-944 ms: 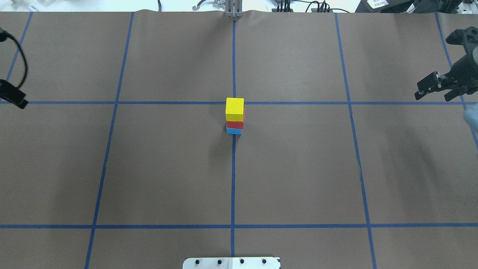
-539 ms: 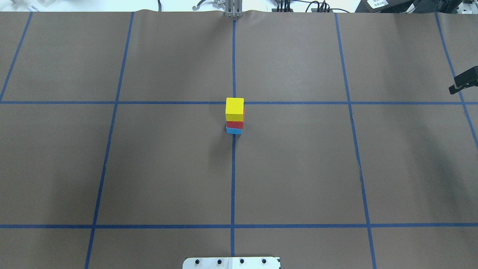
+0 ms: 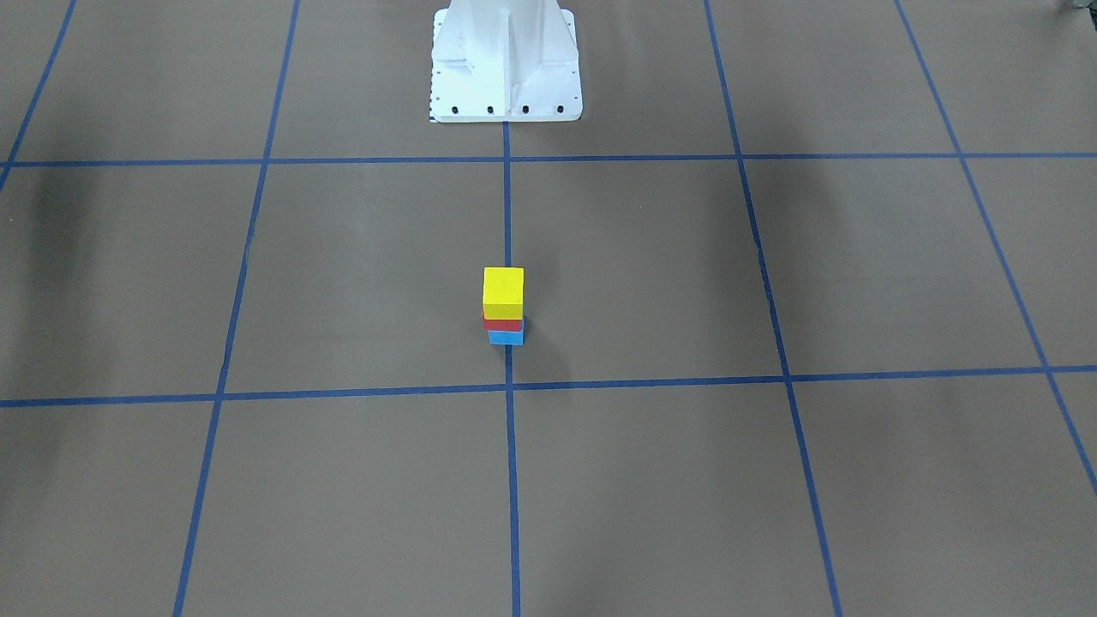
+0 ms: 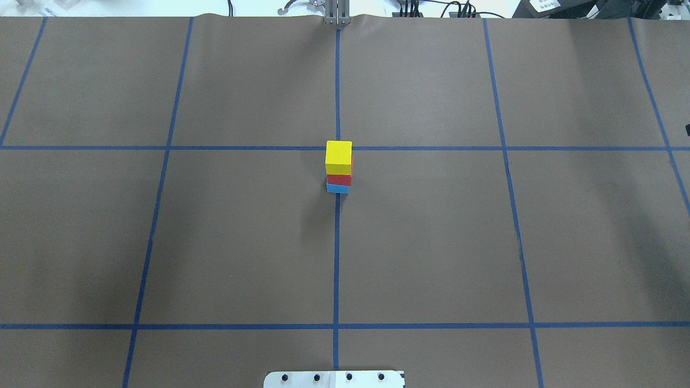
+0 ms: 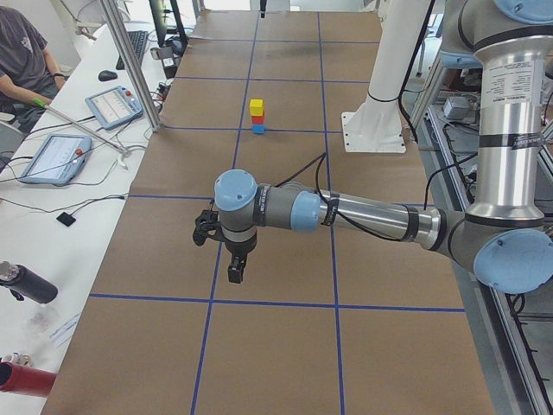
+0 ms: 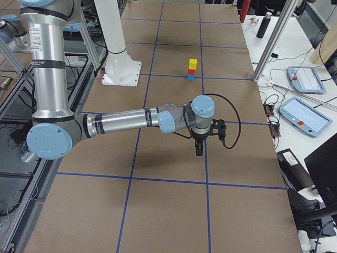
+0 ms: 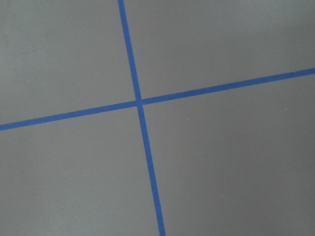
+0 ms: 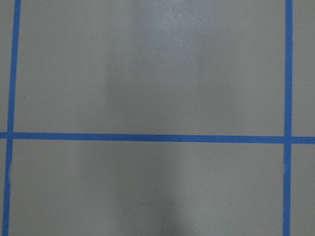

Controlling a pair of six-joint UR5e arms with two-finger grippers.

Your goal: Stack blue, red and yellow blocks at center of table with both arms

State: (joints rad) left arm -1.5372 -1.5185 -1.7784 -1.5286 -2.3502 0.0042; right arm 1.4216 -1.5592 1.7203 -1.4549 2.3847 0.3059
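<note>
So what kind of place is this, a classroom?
Most likely a robot lab. A big robot arm reaches over a table taped into blue squares, and control screens with cables sit on the desk beside it.

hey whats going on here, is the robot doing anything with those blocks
Nothing is being handled right now. The yellow block sits on the red block, which sits on the blue block, a stack on the centre line of the table. The left gripper and the right gripper hang over opposite ends of the table, far from the stack. Both are open.
</note>
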